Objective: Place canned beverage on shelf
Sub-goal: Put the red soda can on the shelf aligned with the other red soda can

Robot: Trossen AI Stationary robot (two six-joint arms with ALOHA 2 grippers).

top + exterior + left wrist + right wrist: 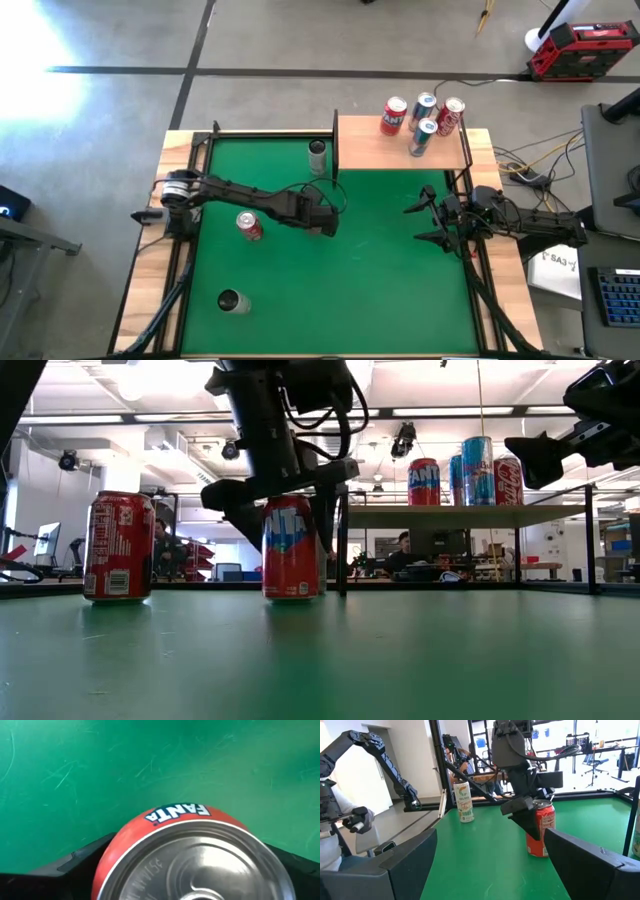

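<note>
Straddling an upright orange Fanta can (290,548) on the green mat (340,270), well short of the shelf (400,150), the left gripper (325,221) sits with fingers spread beside it, not visibly clamped. Right of there, below the shelf's right end, the right gripper (428,222) hangs wide open.

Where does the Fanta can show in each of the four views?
High view: not visible itself; it is hidden under the left gripper, near the picture's middle.
Low view: the Fanta can stands left of centre, with the gripper coming down over it.
Left wrist view: the can fills the bottom centre, its top toward the camera.
Right wrist view: the can stands right of centre, partly behind the gripper.
Shared landmark: the left gripper, at the can.
</note>
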